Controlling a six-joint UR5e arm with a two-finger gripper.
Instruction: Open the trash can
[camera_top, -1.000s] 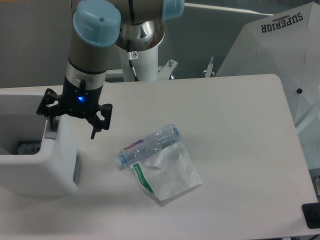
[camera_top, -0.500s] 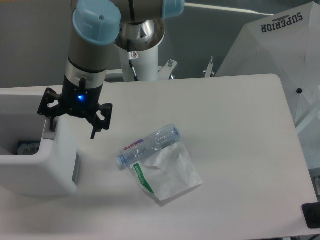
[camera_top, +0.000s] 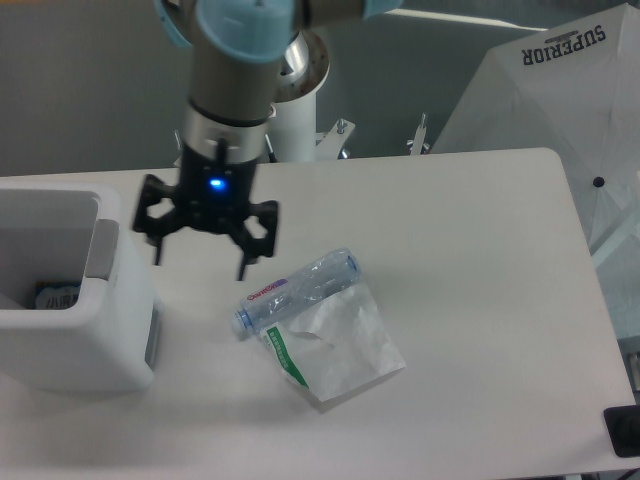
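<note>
The white trash can stands at the table's left edge with its top open, so I can look down into it and see something small lying inside. Its grey push-bar shows at the right rim. My gripper hangs open above the table just to the right of the can, clear of it, with nothing between its fingers.
A clear plastic bottle lies on a thin white bag with a green stripe in the middle of the table. A white umbrella leans beyond the table's far right corner. The robot's base column rises at the back.
The gripper has moved right, away from the trash can's rim where it stood before. The can's right rim and grey bar are now uncovered.
</note>
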